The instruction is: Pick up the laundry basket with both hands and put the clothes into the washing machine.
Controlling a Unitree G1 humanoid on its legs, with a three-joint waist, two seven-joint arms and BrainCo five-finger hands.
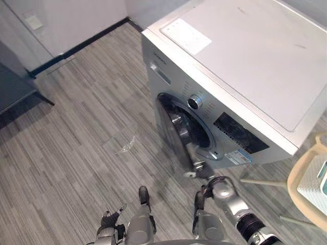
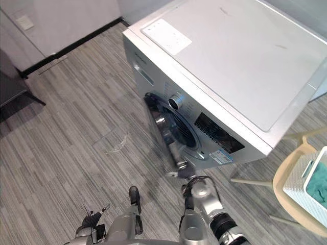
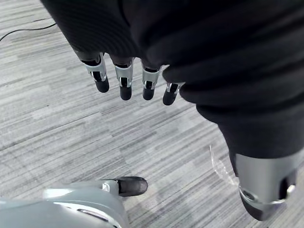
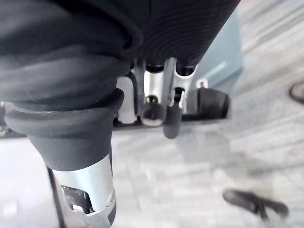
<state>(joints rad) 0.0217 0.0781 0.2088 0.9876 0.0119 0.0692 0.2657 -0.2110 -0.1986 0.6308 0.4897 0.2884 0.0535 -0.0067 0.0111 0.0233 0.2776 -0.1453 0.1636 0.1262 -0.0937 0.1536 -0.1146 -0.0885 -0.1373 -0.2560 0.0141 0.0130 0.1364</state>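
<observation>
Laundry corner, seen from above. A silver front-loading washing machine (image 1: 245, 61) stands on a grey plank floor (image 1: 76, 127), its round door (image 1: 172, 127) only partly open. The robot's right hand (image 4: 154, 88) is at the lower edge of that door; I cannot tell whether it grips the door or only rests against it. The left hand (image 3: 123, 78) hangs low over the floor, well apart from the machine, relaxed and holding nothing.

The laundry basket (image 2: 299, 181) is in neither hand. It sits on the seat of a pale wooden chair (image 2: 281, 196), which stands on the floor beside the machine's front corner, on the robot's right. The basket is white with latticed walls, and teal clothes (image 2: 319, 186) lie inside it.

By its looks, the basket is thin moulded plastic: stiff enough to keep its shape, light, and rather smooth to the touch. The clothes are soft and probably add little weight, but they could slide and spill if the basket tips. The sensible hold is one hand on each of two opposite sides, just under the rim, with the basket lifted level. Both hands are away from it now, and the robot would likely need to turn right to reach the chair.
</observation>
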